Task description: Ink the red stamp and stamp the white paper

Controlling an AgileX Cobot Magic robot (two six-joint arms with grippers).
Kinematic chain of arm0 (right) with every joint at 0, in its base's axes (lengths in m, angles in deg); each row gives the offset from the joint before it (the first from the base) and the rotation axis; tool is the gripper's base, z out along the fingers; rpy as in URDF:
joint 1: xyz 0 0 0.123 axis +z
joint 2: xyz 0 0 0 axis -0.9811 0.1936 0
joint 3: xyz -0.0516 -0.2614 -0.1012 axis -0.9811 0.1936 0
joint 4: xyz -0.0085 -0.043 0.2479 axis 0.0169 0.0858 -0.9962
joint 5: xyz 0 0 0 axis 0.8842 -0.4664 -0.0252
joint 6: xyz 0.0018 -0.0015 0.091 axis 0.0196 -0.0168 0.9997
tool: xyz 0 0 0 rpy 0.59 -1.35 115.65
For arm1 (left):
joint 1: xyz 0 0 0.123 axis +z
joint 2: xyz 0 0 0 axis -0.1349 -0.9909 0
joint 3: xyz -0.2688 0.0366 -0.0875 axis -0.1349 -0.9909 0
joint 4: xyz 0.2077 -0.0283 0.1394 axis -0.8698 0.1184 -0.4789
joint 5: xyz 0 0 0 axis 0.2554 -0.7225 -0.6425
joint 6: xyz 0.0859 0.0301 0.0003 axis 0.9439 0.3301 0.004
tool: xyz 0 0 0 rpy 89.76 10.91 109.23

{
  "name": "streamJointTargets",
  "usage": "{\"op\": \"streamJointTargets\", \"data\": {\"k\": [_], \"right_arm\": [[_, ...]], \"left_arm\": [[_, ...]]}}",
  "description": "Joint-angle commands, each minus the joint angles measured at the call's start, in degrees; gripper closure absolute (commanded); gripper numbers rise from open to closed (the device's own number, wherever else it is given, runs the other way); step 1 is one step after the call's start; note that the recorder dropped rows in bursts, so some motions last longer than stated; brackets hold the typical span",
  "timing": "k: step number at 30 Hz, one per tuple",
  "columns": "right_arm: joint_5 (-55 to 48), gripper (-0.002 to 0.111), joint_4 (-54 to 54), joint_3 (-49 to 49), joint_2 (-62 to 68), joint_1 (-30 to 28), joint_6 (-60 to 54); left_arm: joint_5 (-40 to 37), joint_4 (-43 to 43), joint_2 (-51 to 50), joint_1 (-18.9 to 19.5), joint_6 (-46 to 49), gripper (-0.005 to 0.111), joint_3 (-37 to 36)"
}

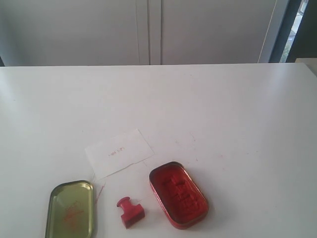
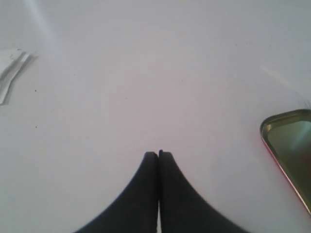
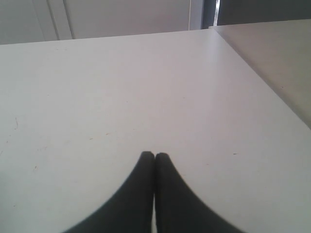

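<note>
The red stamp [image 1: 130, 211] lies on its side near the table's front edge, between the two tins. Behind it lies the white paper [image 1: 119, 152], which bears a small faint red imprint. Neither arm shows in the exterior view. My left gripper [image 2: 158, 154] is shut over bare white tabletop with nothing between its fingers. My right gripper [image 3: 155, 156] is also shut and empty over bare table. The stamp appears in neither wrist view.
An oval red tin with a red ink pad [image 1: 178, 194] sits right of the stamp. The gold-green oval lid [image 1: 71, 208], also the lid [image 2: 290, 148] in the left wrist view, lies left of it. Cabinet doors [image 1: 148, 29] stand behind the table. The table's edge [image 3: 257, 68] shows in the right wrist view.
</note>
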State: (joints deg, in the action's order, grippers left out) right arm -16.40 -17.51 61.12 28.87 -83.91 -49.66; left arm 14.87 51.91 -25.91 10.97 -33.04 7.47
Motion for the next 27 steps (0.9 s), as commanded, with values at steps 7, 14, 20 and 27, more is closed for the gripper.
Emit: {"op": "streamJointTargets", "data": {"k": [7, 14, 20, 27], "right_arm": [[0.83, 0.108, 0.44, 0.32, -0.28, 0.05, -0.07], [0.83, 0.108, 0.44, 0.32, -0.28, 0.05, -0.07], [0.83, 0.108, 0.44, 0.32, -0.28, 0.05, -0.07], [0.83, 0.108, 0.44, 0.32, -0.28, 0.05, -0.07]], "left_arm": [[4.18, 0.01, 0.24, 0.10, 0.20, 0.107, -5.42], [4.20, 0.01, 0.24, 0.10, 0.20, 0.107, -5.42], [4.20, 0.01, 0.24, 0.10, 0.20, 0.107, -5.42], [4.20, 0.01, 0.24, 0.10, 0.20, 0.107, -5.42]]}}
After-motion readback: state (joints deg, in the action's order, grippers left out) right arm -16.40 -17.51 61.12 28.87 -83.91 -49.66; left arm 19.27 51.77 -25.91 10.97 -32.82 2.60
